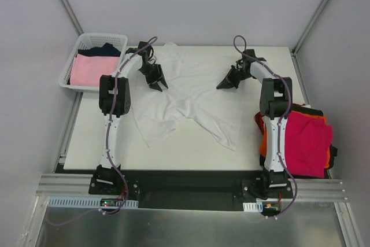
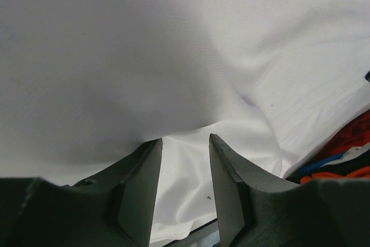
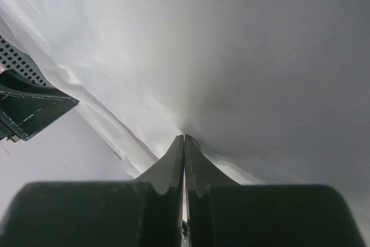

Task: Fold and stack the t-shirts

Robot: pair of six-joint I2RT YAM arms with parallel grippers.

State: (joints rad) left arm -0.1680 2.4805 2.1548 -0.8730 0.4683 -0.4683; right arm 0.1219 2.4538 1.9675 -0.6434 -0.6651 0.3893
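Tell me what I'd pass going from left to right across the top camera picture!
white basket → left gripper → right gripper → red shirt. The white shirt spreads across past both grippers, so it has no single spot in the line.

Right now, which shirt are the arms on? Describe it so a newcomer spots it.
On the table, look mid-surface between left gripper and right gripper. The white t-shirt lies there rumpled, the only white one: the stack at the right edge is magenta-red and orange, the basket holds pale pink and dark ones.
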